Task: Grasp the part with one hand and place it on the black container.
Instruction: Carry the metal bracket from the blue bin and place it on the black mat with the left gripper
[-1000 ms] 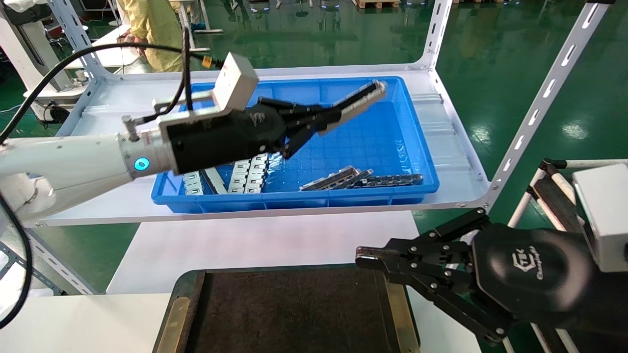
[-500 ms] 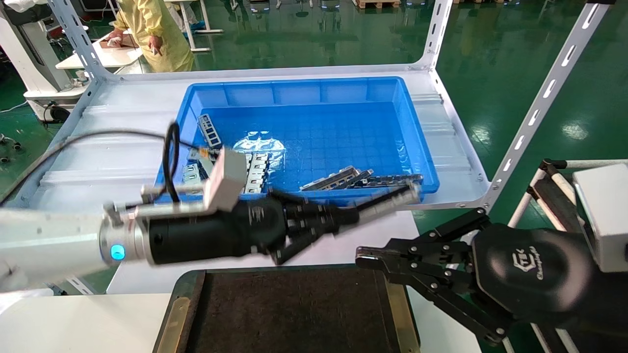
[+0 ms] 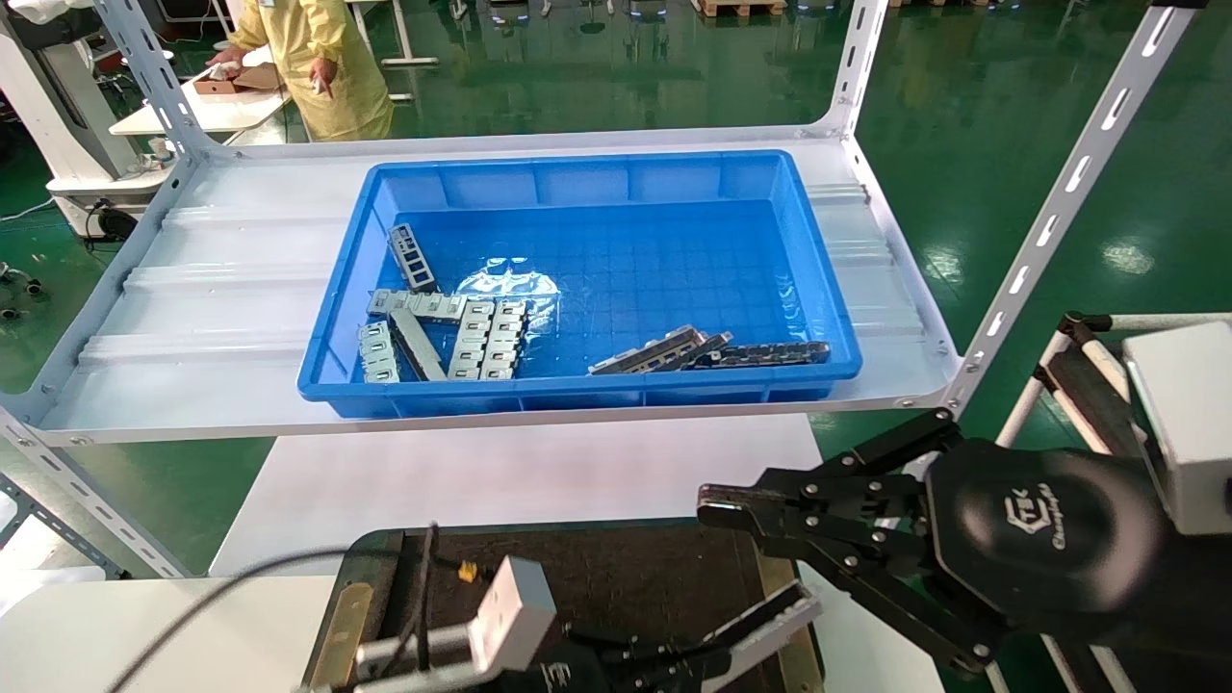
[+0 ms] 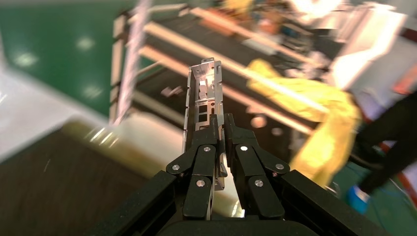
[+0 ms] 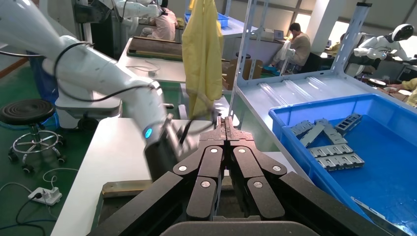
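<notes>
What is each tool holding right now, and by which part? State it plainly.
The left tool grips the narrow grey metal channel bracket by one end, the rest jutting out past the fingertips. The right tool, parked at the right, is shut on nothing.

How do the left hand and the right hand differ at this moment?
The left hand is clamped on the part, low over the black container; the right hand grips nothing. The left hand sits at the head view's bottom edge; the right hand is beside the container's right edge. Both are shut.
</notes>
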`<state>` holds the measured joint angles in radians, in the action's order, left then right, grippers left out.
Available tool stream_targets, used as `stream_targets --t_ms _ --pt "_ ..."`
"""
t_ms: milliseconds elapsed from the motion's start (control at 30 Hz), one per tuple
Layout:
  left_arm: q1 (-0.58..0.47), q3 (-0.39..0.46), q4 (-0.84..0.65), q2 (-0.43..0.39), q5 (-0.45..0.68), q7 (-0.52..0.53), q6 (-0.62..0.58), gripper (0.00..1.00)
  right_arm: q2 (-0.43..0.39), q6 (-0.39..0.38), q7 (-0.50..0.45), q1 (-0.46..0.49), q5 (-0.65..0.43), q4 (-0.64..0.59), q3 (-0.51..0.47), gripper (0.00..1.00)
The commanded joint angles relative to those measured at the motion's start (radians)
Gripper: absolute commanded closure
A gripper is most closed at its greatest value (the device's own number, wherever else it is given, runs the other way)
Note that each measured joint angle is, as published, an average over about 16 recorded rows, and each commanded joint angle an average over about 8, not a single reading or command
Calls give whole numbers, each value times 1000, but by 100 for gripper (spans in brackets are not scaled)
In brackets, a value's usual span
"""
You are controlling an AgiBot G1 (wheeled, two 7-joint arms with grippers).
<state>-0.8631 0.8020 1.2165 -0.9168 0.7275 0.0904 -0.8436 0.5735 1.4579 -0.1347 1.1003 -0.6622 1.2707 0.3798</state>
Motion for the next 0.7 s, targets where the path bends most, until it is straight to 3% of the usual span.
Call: stream_targets --t_ms 33,267,700 --pt "74 5 61 9 7 16 106 100 0 0 0 0 0 0 0 100" --pt "173 39 126 -55 41 69 381 100 0 0 0 0 0 0 0 100" --pt "193 106 94 -247 63 134 778 100 0 0 0 0 0 0 0 100"
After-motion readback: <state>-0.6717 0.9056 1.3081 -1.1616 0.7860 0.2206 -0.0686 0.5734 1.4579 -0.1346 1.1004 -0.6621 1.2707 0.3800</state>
